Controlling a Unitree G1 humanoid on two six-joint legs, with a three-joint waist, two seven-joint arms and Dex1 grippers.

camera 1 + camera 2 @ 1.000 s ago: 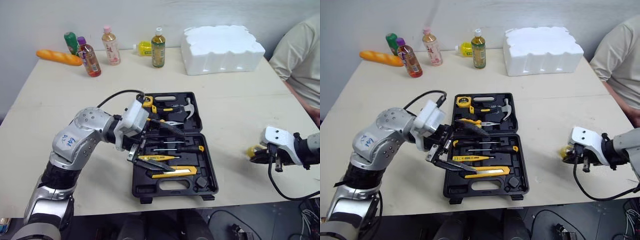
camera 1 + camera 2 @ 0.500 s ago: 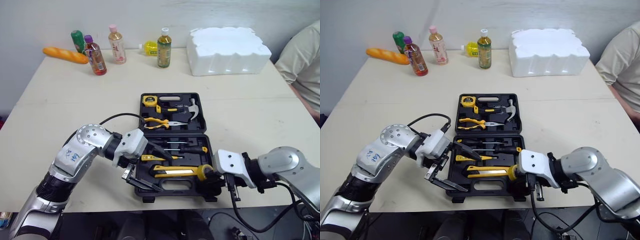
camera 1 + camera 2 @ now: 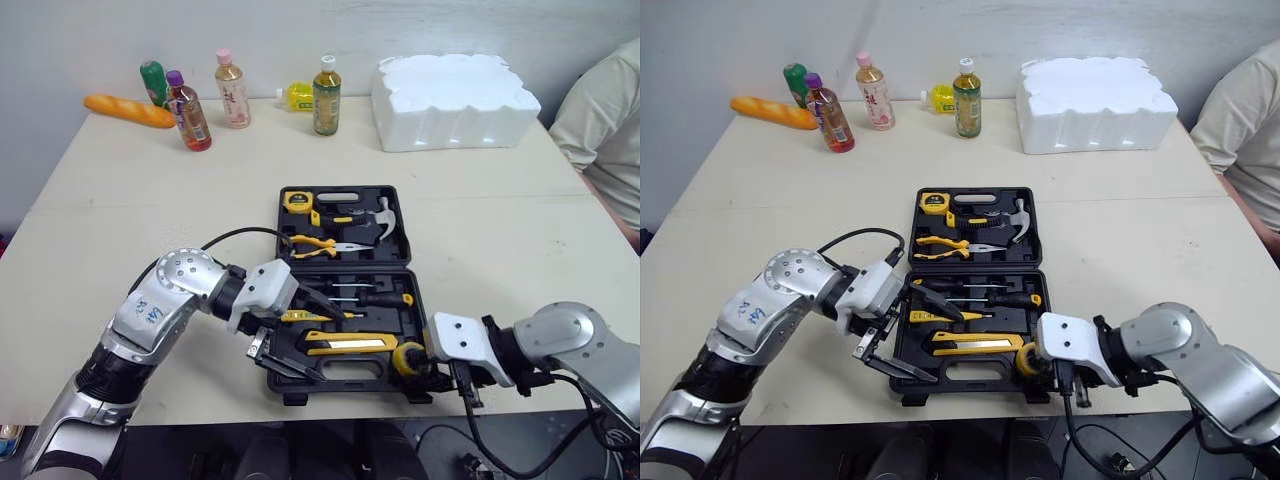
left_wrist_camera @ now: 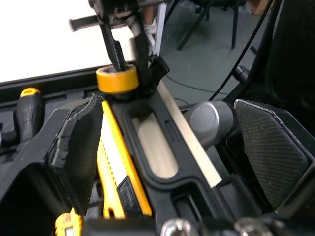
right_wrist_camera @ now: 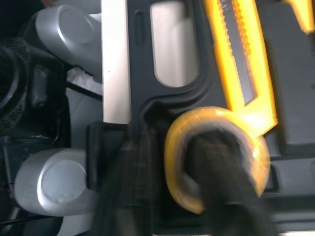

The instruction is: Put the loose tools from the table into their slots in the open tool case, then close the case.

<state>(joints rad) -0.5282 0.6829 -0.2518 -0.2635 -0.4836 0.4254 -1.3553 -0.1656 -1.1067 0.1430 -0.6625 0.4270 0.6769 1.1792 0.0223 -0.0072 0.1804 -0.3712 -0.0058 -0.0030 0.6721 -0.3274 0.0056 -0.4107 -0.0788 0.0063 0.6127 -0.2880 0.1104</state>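
Lying open in the middle of the desk [image 3: 120, 230], the black tool case [image 3: 340, 379] has tools seated in both halves, its carry handle toward the desk's near edge. The left pincer [image 3: 293, 335] hangs at the case's near left corner with its fingers spread wide, gripping nothing. The right pincer [image 3: 418, 362] is opening around a yellow tape roll [image 3: 404, 357], one finger through its hole, at the case's near right corner, just beside the end of the yellow utility knife [image 3: 350, 343].
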